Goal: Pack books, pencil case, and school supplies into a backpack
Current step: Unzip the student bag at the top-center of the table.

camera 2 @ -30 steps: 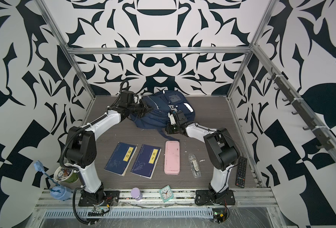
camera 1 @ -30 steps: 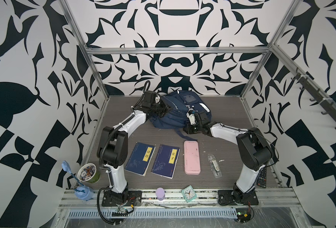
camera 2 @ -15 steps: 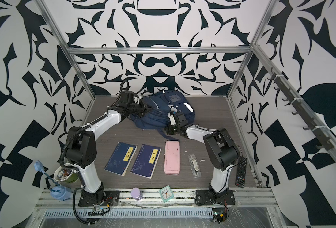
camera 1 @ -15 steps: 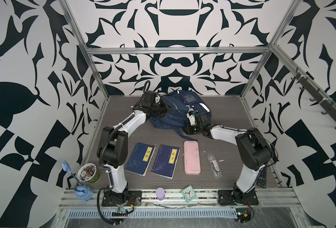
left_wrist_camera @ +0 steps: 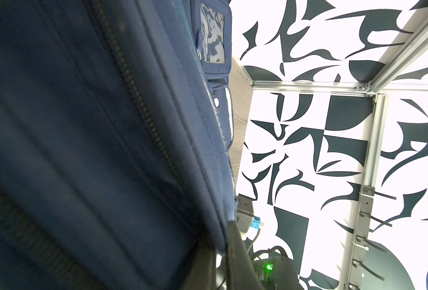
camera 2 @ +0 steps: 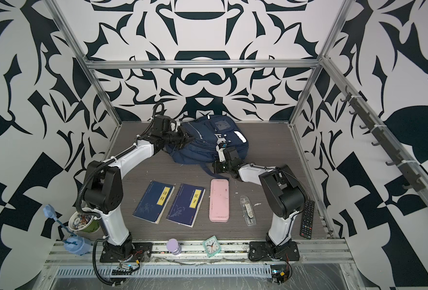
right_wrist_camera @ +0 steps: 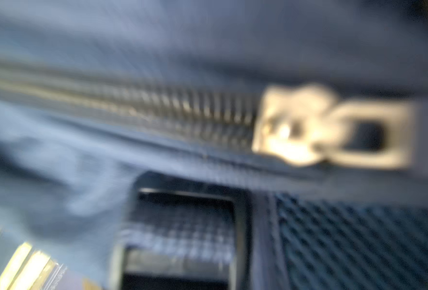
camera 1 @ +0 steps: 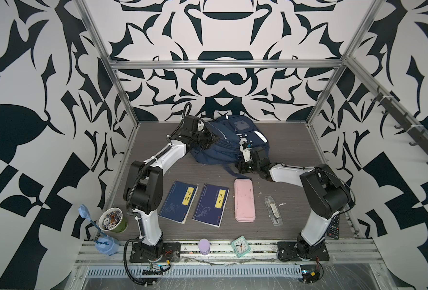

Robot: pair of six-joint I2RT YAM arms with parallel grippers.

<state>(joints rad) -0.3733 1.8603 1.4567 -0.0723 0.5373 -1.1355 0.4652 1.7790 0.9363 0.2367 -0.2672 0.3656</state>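
Backpack: the backpack (camera 1: pixel 224 148) lies at the back of the table (camera 1: pixel 290 140), pockets facing up, with a strap trailing toward the near side.
Left gripper: the left gripper (camera 1: pixel 213 138) is at the backpack's upper left edge, its jaws clamped on the blue fabric. The left wrist view is mostly filled by that fabric and a closed line of zip teeth.
Right gripper: the right gripper (camera 1: pixel 241 167) sits low at the backpack's near right corner with its jaws together. Whether they pinch anything cannot be told.
Zip slider: the right wrist view is blurred. It shows a pale metal zip slider (right_wrist_camera: pixel 290 125) close to the lens, with its pull tab pointing away from the closed teeth.
Books: the two books (camera 1: pixel 178 202) (camera 1: pixel 210 204) lie flat side by side in front of the backpack, yellow labels up, well apart from both grippers.
Pencil case: the pencil case (camera 1: pixel 244 200) lies flat just beside the second book, near the right gripper but not touching it.
School supplies: the school supplies (camera 1: pixel 273 211) — a clear packet — lie beside the pencil case, toward the right arm's base.
Edge items: an alarm clock (camera 1: pixel 240 246) stands on the front rail and a remote (camera 1: pixel 333 223) lies by the right wall.
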